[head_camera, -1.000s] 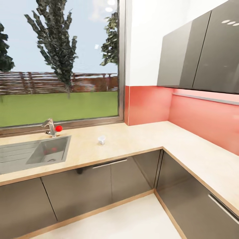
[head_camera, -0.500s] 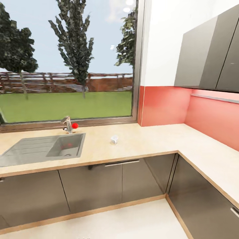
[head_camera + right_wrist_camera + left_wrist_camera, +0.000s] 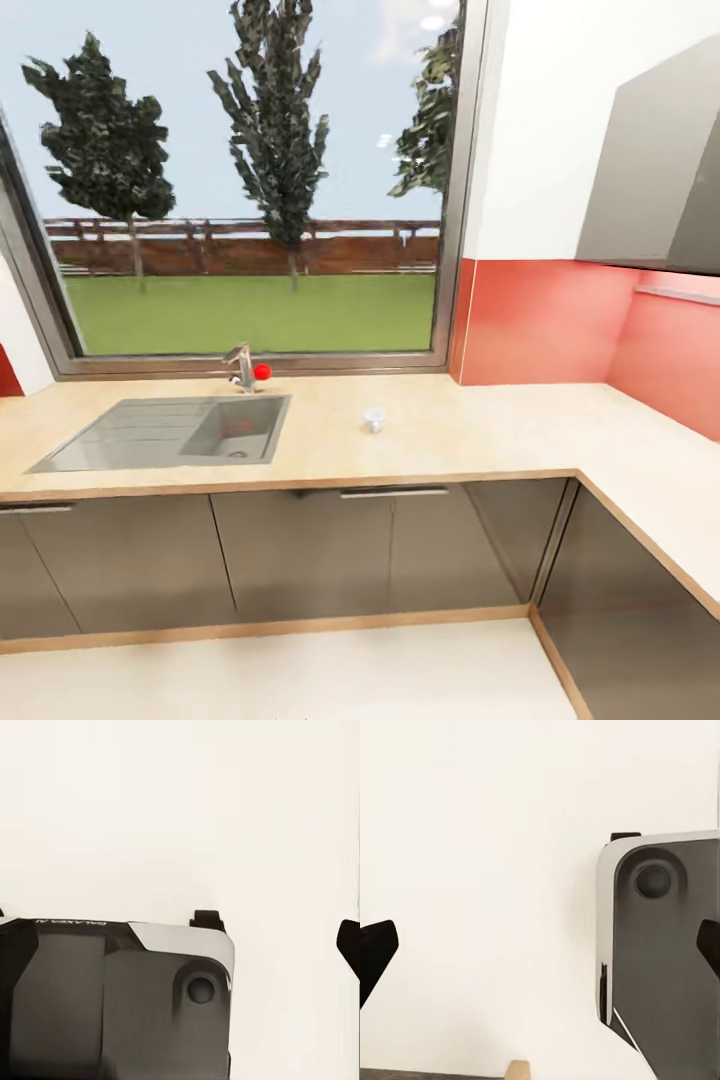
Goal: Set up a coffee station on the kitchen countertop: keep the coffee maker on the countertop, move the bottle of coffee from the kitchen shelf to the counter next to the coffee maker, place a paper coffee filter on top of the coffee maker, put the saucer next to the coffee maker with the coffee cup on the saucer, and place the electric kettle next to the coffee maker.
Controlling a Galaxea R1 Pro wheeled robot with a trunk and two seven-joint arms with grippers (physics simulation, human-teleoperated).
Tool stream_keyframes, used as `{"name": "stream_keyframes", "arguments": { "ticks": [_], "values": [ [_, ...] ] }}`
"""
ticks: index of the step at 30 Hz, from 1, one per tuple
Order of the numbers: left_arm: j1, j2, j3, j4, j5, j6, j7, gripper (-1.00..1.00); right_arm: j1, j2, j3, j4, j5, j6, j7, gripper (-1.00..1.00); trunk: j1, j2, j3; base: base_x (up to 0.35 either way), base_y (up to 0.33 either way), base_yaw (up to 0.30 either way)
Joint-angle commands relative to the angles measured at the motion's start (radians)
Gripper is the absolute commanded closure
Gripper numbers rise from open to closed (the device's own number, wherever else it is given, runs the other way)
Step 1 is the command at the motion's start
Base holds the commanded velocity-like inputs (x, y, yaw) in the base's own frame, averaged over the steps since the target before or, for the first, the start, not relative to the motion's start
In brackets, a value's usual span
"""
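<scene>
On the countertop (image 3: 480, 430) at my 11 o'clock lies the sink (image 3: 170, 432) with its faucet (image 3: 243, 366). At 12 o'clock stands a small white thing (image 3: 374, 419), too small to tell if it is the coffee cup. At 2 o'clock the wall cabinet (image 3: 655, 180) is cut off. My head has turned left since before. Left gripper (image 3: 540, 949) fingertips stand wide apart. Right gripper (image 3: 349, 945): both fingertips visible, wide apart.

bright even daylight from the window (image 3: 250, 190), soft render, wrist views washed pale.
</scene>
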Motion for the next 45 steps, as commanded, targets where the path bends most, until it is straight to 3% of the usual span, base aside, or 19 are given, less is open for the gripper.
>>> {"name": "stream_keyframes", "arguments": {
  "ticks": [1, 21, 38, 45],
  "values": [
    [0.0, 0.0, 0.006, 0.0, -0.011, -0.003, 0.003, -1.0, 0.0, 0.0, 0.008, -0.001, -0.009, 0.004, 0.002, -1.0, 0.0, 0.0, 0.0, 0.0, -0.261, 0.268],
    [0.0, 0.001, 0.007, 0.0, -0.01, -0.004, 0.005, -1.0, 0.0, -0.003, 0.008, -0.001, -0.009, 0.003, 0.0, -1.0, 0.0, 0.0, -0.002, 0.0, -0.26, 0.038],
    [0.0, 0.004, 0.017, -0.001, -0.002, -0.006, 0.007, -1.0, 0.0, -0.003, 0.009, -0.001, -0.01, 0.002, 0.0, -1.0, 0.0, 0.0, -0.002, 0.0, -0.015, 0.0],
    [0.0, 0.003, 0.019, -0.004, 0.0, -0.007, 0.007, -1.0, -0.001, 0.01, 0.01, -0.034, -0.01, -0.013, 0.0, -1.0, 0.0, 0.0, -0.002, 0.0, 0.0, 0.0]
  ]
}}
